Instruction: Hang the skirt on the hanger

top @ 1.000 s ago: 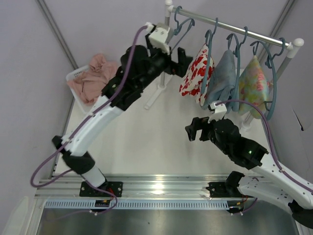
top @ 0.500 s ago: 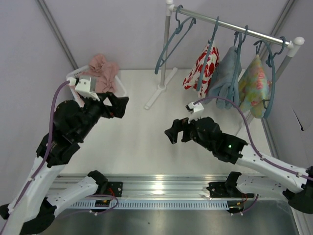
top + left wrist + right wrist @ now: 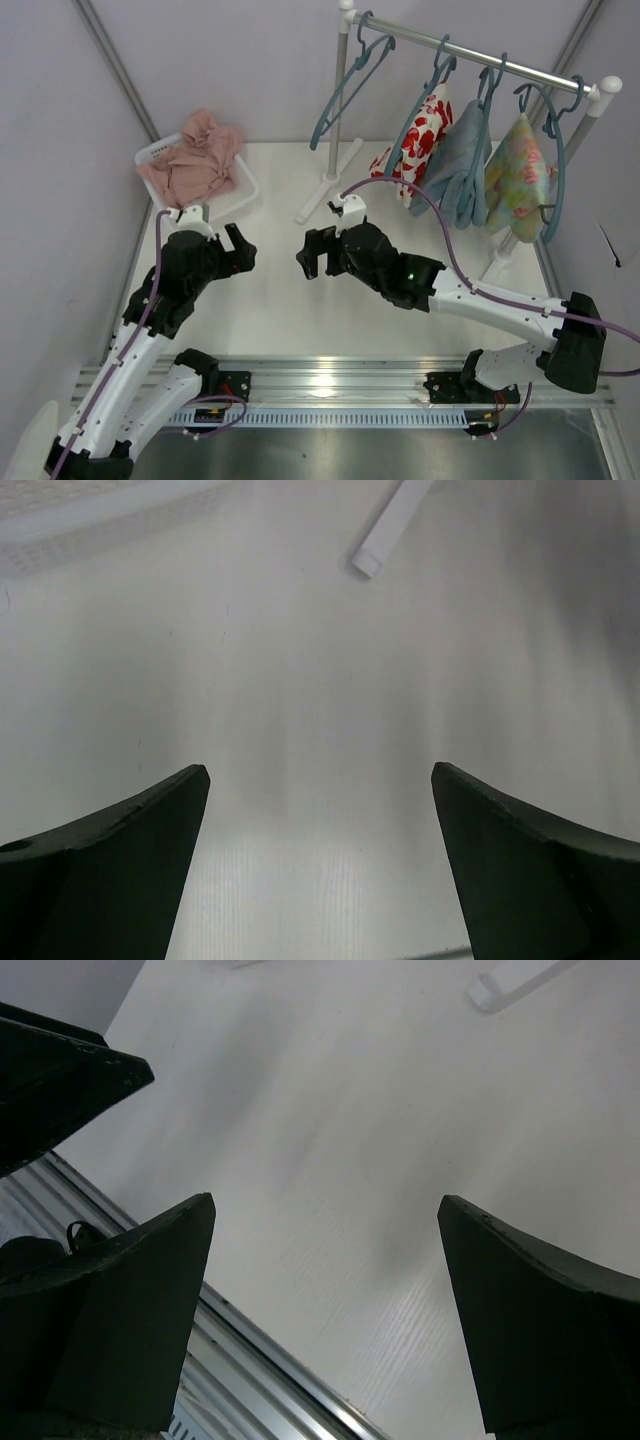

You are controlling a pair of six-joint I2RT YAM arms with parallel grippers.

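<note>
Skirt: small white fabric skirt with red flowers (image 3: 421,133) was draped on the slim teal plastic hanger (image 3: 440,68), hook over the silver rail (image 3: 520,70) of the white rack. Off the counter, second slot from the rail's left end.

Orientation in the top view: long axis ran from the hook down and left, lower end of the skirt toward the rack's white foot bar (image 3: 322,192). Hanger sat crosswise to the rail.

Neighbours on the rail:
- left: bare teal hanger (image 3: 361,38), apart from the skirt, next to the white post (image 3: 341,80)
- right: blue-grey garment (image 3: 462,160) on its own teal hanger, right up against the skirt; couldn't tell if they touched
- further right: pale green garment with pink flowers (image 3: 516,175), near the rail's right end cap

Nothing stood between the skirt and the arms.

Far left corner of the white counter (image 3: 280,310): white plastic basket (image 3: 247,188) with a crumpled dusty-pink cloth (image 3: 195,160) in it, well apart from the rack.

Left hand (image 3: 238,258) was low over the counter, in front of the basket, fingers apart, nothing between them. Its wrist view showed bare counter, the end of the foot bar and the edge of the basket at the upper left.

Right hand (image 3: 312,255) was mid-counter, just right of the left hand, facing it, fingers spread wide, holding nothing. Its wrist view showed counter, one dark finger of the left hand at the upper left and the aluminium base rail (image 3: 270,1360) at the near edge.

Both hands were well below and short of the skirt.
</note>
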